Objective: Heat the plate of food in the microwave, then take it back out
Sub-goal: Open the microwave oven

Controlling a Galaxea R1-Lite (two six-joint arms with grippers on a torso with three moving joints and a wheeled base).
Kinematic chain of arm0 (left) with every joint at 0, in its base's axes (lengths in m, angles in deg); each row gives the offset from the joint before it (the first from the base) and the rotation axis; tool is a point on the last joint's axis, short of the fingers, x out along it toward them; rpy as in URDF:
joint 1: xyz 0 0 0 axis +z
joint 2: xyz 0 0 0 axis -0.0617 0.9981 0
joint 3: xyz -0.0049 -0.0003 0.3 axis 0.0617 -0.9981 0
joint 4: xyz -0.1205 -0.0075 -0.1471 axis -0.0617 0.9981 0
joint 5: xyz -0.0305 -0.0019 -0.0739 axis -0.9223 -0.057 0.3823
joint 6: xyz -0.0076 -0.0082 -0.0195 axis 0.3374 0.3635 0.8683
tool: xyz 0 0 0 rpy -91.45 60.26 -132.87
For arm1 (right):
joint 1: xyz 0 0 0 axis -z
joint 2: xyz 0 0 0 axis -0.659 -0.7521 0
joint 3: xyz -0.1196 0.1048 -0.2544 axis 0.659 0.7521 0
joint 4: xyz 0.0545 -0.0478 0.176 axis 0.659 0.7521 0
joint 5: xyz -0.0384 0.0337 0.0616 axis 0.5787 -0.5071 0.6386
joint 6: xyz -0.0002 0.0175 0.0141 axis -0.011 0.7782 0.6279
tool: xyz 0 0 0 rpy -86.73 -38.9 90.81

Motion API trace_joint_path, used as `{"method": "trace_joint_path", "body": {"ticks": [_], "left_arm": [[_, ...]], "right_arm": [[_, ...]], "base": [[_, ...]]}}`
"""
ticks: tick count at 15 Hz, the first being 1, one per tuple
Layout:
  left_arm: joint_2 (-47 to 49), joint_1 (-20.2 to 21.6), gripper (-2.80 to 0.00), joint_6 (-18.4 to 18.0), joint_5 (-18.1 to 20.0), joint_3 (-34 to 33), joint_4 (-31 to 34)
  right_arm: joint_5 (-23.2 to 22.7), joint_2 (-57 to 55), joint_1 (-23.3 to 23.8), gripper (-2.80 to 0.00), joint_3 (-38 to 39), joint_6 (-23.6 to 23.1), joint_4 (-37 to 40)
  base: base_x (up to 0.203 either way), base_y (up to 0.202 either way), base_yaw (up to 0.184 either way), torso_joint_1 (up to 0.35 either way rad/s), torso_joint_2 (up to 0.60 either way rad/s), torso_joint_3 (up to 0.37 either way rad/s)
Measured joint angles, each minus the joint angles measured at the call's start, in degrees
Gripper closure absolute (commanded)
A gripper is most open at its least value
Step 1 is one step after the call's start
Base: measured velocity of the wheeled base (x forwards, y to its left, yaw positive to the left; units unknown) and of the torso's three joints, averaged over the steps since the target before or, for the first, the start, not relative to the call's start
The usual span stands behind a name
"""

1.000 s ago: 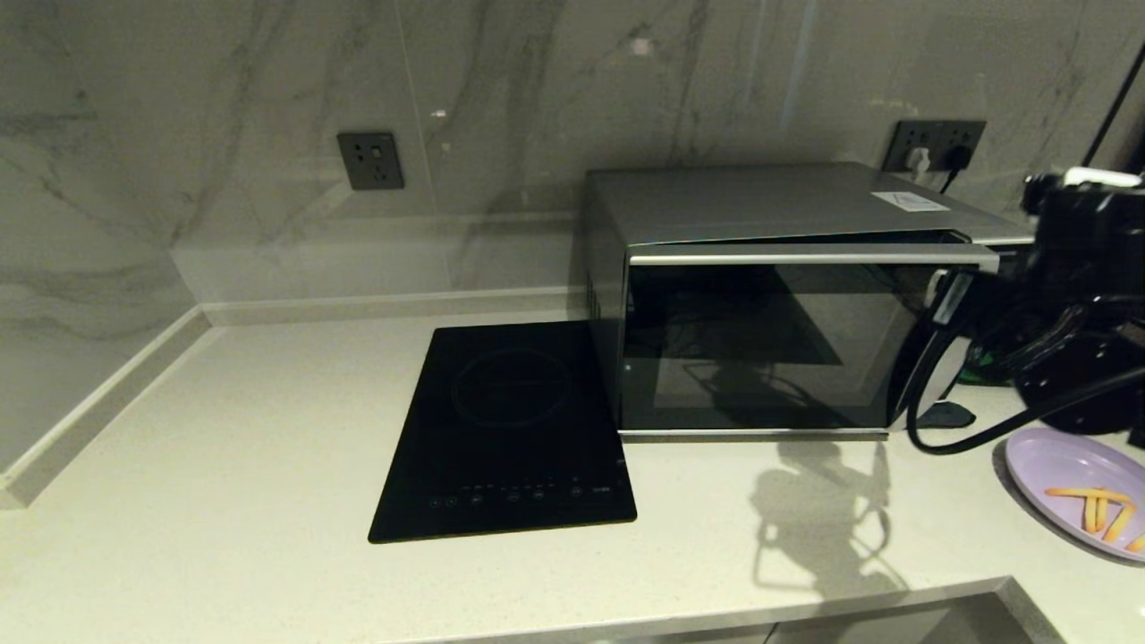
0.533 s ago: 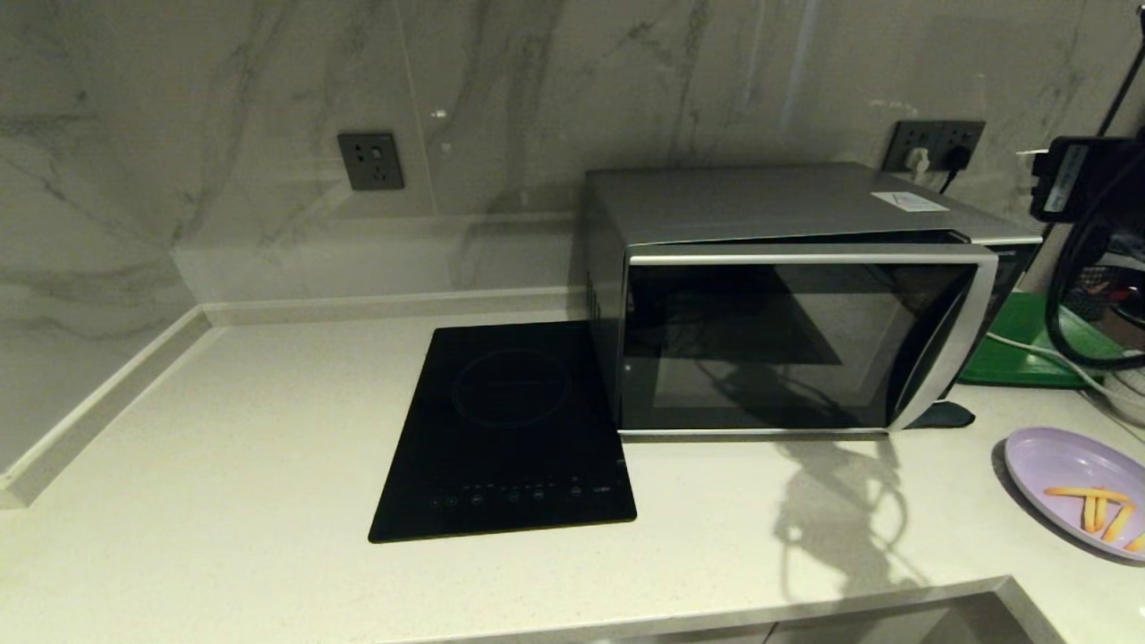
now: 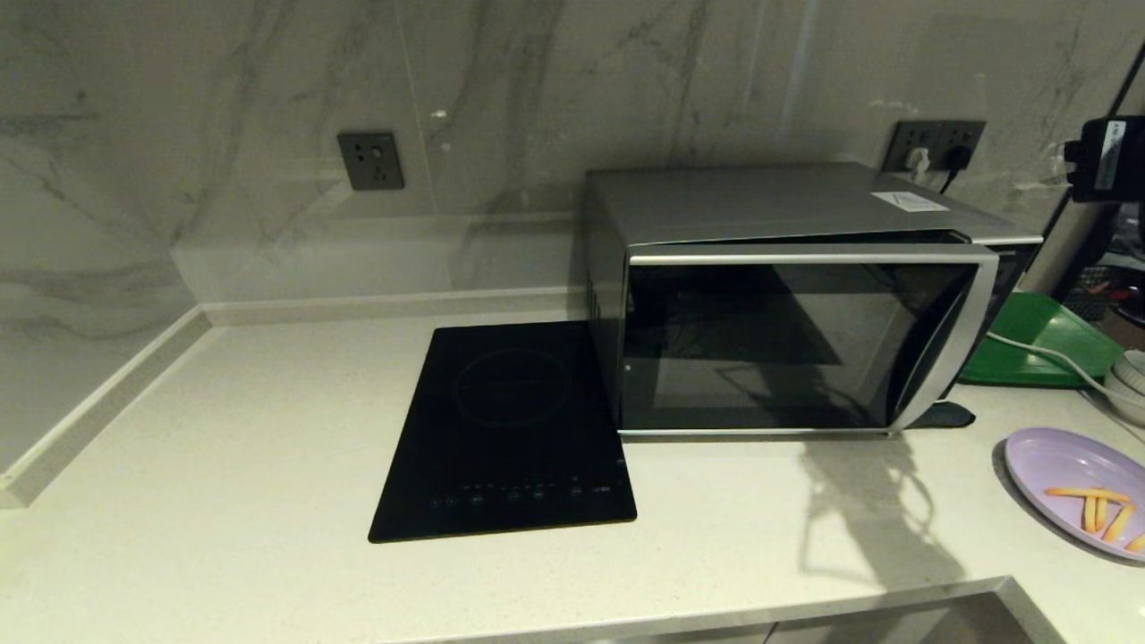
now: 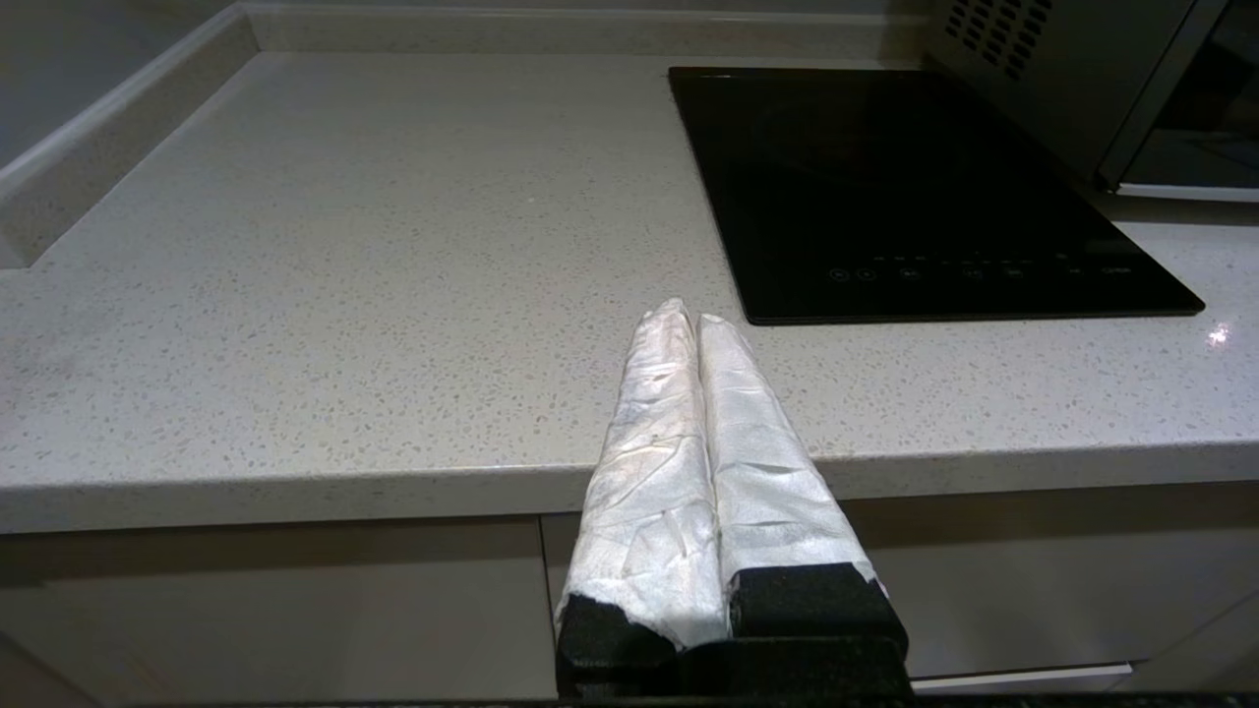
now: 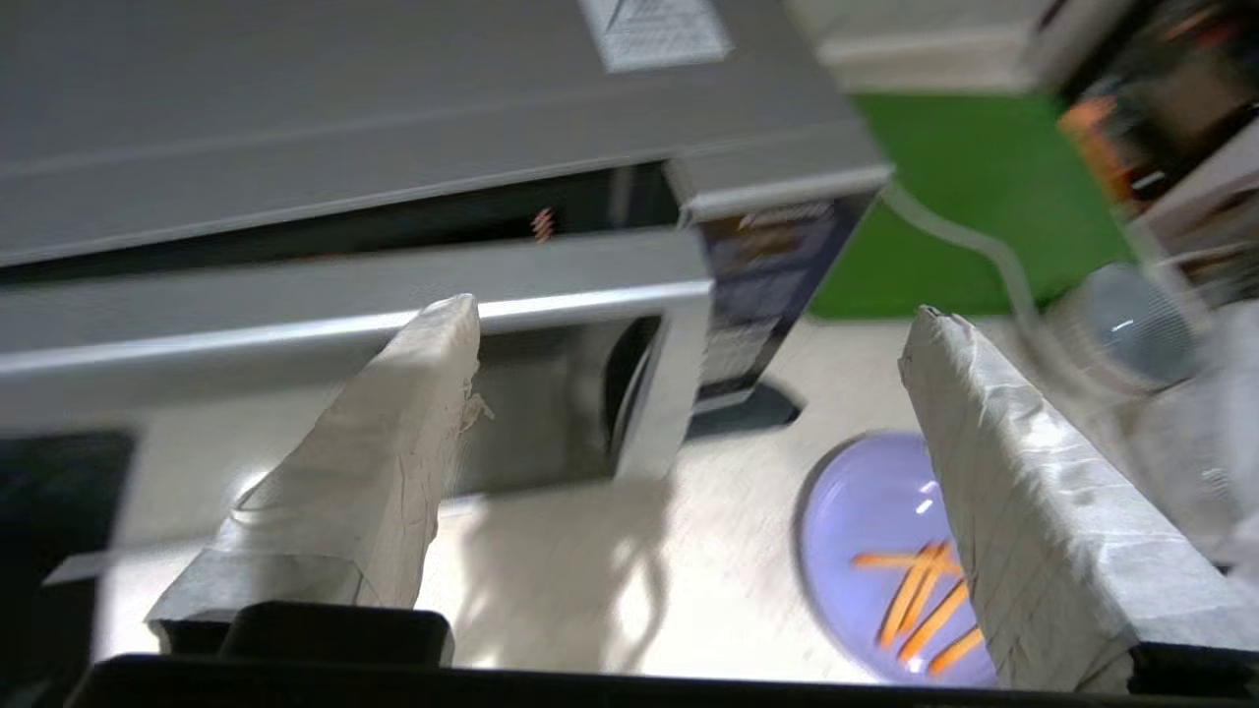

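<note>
No legible text; microwave [image 3: 787,304] sticker [image 3: 910,201] unreadable.

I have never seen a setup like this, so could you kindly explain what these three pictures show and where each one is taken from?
This is a two-armed robot at a kitchen counter. The wide picture comes from a camera on its head, looking down at the pale speckled stone counter. On the counter stand a flat black induction cooktop and a large silver-grey microwave with a dark glass door, whose door is slightly ajar. To the right lie a round lavender plate with orange fry sticks and a green tray.

The other two pictures come from cameras on the wrists, behind the fingers. The left end effector waits at the counter's front edge, shut and empty. The right end effector hangs open above the microwave's right end and the plate, holding nothing.
</note>
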Motion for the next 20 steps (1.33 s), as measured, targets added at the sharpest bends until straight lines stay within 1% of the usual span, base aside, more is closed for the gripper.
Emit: {"method": "trace_joint_path", "body": {"ticks": [1,2,3,7,9,11,16,20], "left_arm": [[0.0,0.0,0.0,0.02,0.05,0.0,0.0],[0.0,0.0,0.0,0.0,0.0,0.0,0.0],[0.0,0.0,0.0,0.0,0.0,0.0,0.0],[0.0,-0.02,0.0,-0.02,-0.01,0.0,-0.01],[0.0,0.0,0.0,0.02,0.05,0.0,-0.02],[0.0,0.0,0.0,0.0,0.0,0.0,0.01],[0.0,0.0,0.0,0.01,0.02,0.0,0.0],[0.0,0.0,0.0,0.0,-0.01,0.0,0.0]], "right_arm": [[-2.59,-0.72,0.71,0.0,-3.06,0.62,4.17],[-4.35,-1.44,1.12,0.0,-4.89,0.86,6.93],[-4.76,-2.23,1.38,0.0,-6.3,0.89,7.67],[-3.85,-5.67,2.34,0.0,-8.22,0.44,7.27],[-0.94,-7.72,2.72,0.0,-8.4,-0.83,4.57],[0.07,-9.7,2.92,0.0,-8.06,-1.06,0.72],[0.29,-14.05,2.93,0.0,-7.97,-0.93,-5.67],[0.25,-16.73,2.93,0.0,-8.1,-0.9,-6.96]], "base": [[0.0,0.0,0.0,0.0,0.0,0.0],[0.0,0.0,0.0,0.0,0.0,0.0],[0.0,0.0,0.0,0.0,0.0,0.0],[0.0,0.0,0.0,0.0,0.0,0.0],[0.0,0.0,0.0,0.0,0.0,0.0],[0.0,0.0,0.0,0.0,0.0,0.0],[0.0,0.0,0.0,0.0,0.0,0.0],[0.0,0.0,0.0,0.0,0.0,0.0]]}}
